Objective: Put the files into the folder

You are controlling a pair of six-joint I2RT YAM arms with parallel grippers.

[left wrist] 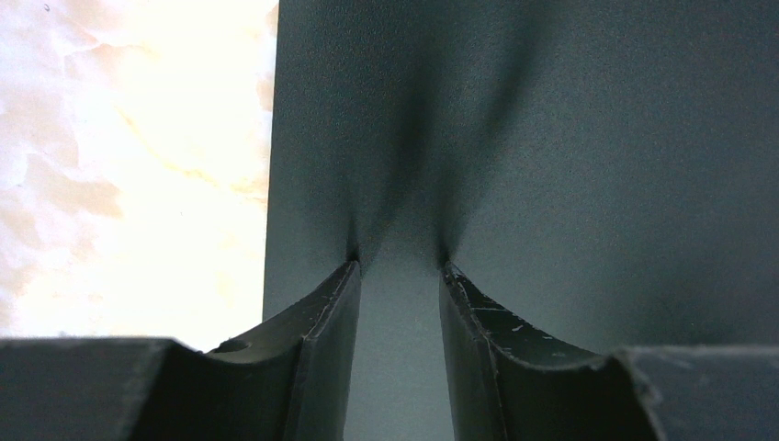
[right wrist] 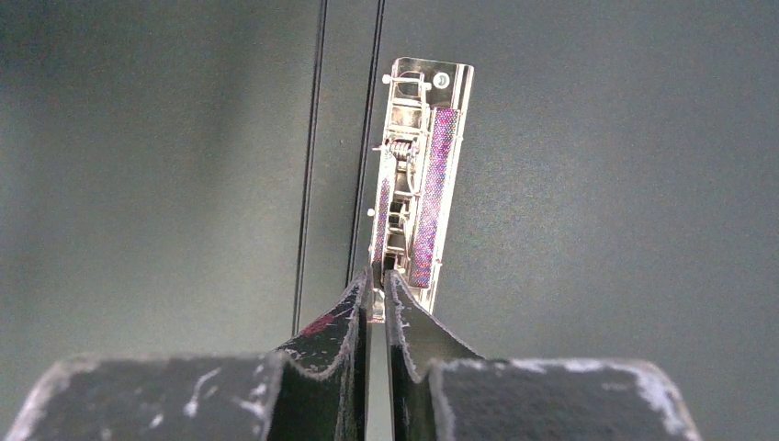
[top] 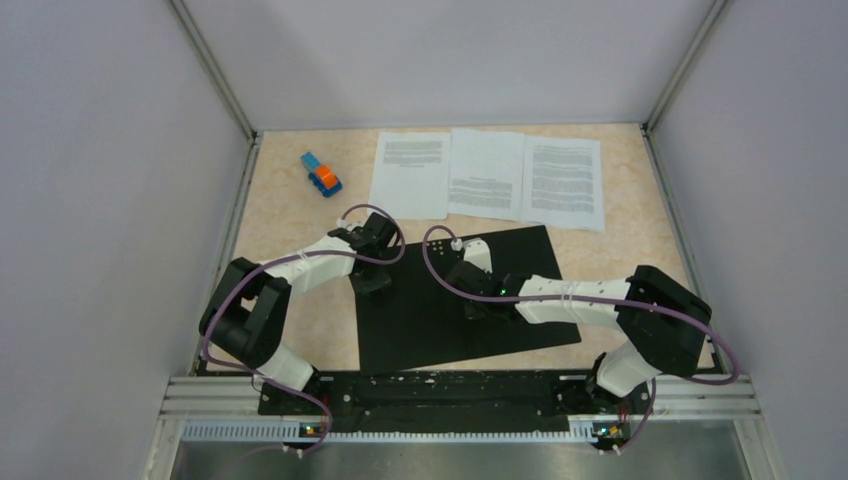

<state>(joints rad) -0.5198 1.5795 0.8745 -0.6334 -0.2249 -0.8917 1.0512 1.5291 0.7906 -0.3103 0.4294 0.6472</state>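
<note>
**Progress.** The folder lies opened flat, black inside face up. None of the files is in it yet, so I judge the loading still wholly outstanding.

**Left gripper**: jaws parted, gripping nothing, fingertips down on the folder's inner face. The folder's left edge runs just to the left of the claw, with bare table beyond it.

**Right gripper**: jaws all but closed, a slit between them. The metal clip starts at the tips and runs straight ahead. Whether the tips pinch it cannot be told.

**Count.**
- Files: three, in a row well beyond both claws.
- Folder: one.
- Clip: one.
- Toy block: one, beyond the left claw.
</note>
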